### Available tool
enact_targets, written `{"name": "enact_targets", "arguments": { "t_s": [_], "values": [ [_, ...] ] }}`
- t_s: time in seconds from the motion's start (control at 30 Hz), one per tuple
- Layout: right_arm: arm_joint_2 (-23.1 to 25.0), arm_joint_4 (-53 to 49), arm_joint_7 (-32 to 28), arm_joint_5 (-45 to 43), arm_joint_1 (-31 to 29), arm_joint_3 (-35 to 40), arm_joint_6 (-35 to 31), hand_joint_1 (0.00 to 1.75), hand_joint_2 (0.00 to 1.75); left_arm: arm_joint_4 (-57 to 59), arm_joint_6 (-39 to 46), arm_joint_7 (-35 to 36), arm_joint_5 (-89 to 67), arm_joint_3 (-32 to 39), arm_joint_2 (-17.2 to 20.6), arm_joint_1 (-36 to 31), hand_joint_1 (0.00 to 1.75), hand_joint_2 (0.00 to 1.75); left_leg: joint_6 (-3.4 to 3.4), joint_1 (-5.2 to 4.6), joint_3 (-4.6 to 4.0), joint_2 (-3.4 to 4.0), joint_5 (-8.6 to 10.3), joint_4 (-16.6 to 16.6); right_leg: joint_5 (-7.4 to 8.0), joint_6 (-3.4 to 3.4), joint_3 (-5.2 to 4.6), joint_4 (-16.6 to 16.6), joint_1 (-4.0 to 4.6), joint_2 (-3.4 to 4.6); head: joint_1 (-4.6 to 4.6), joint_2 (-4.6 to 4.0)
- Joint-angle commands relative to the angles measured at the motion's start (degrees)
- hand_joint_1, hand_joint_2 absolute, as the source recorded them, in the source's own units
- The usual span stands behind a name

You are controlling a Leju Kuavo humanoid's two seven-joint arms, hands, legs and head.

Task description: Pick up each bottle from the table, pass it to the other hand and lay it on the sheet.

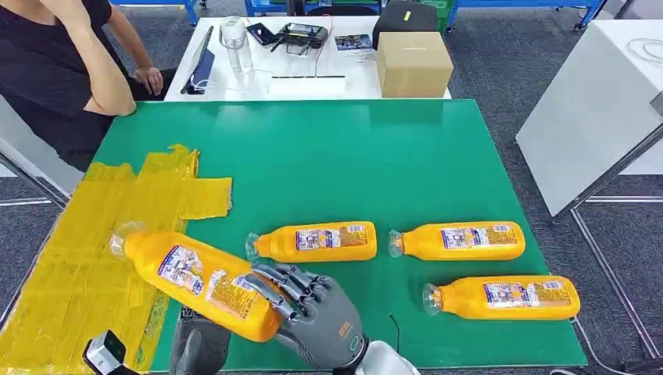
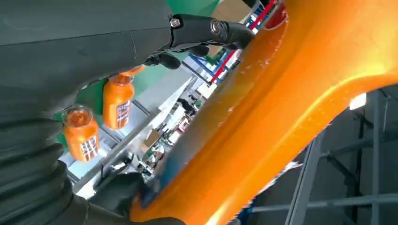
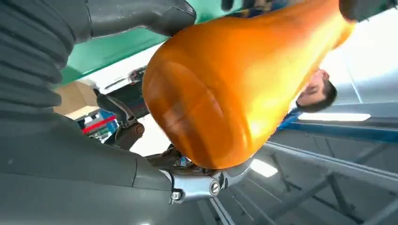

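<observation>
Bottle: aloft over near table edge, neck toward yellow sheet. Right hand fingers wrapped round base; left hand beneath, grip unclear. Next: right hand carries it left toward yellow sheet.

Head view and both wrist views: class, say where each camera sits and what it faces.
Head view: high on the body, facing down at the green table; right hand grips the held bottle.
Left wrist view: behind the left hand, beside that bottle.
Right wrist view: faces the bottle's base.
All share the bottle.
</observation>
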Motion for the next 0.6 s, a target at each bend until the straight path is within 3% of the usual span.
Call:
{"name": "enact_targets", "arguments": {
  "t_s": [0.03, 0.07, 0.17, 0.6],
  "values": [
    [-0.8, 11.6, 3.3, -0.2, 2.9, 11.6, -1.4, 1.75, 1.75, 2.4, -0.3, 0.7, 0.9, 1.0, 0.4, -2.1, 0.00, 1.75, -0.11, 0.17, 0.34, -0.09, -0.08, -0.2, -0.06, -0.12, 0.33, -0.3, 0.18, -0.17, 0.02, 0.00],
    [-1.4, 13.1, 3.3, -0.6, 1.8, 11.2, -1.0, 1.75, 1.75, 2.7, -0.2, 0.8, 1.0, 0.9, 0.5, -2.4, 0.00, 1.75, -0.09, 0.10, 0.22, -0.08, -0.03, -0.2, -0.03, -0.10, -0.12, -0.2, 0.11, -0.16, 0.00, 0.00],
    [-1.5, 16.0, 1.7, -2.8, 0.8, 10.3, -1.0, 1.75, 1.75, 3.2, -0.1, 0.7, 1.0, 0.7, 0.6, -2.8, 0.00, 1.75, -0.06, 0.06, 0.18, -0.06, -0.03, -0.1, -0.03, -0.08, -0.22, -0.2, 0.07, -0.13, 0.00, 0.00],
    [0.3, 22.5, 1.1, -3.1, 0.4, 10.6, -0.5, 1.75, 1.75, 4.4, 0.2, 0.5, 1.7, -0.5, 1.5, -3.6, 0.00, 1.75, -0.11, 0.15, 0.26, -0.03, -0.07, -0.2, -0.07, -0.12, -0.07, -0.3, 0.16, -0.14, 0.02, 0.00]
  ]
}}
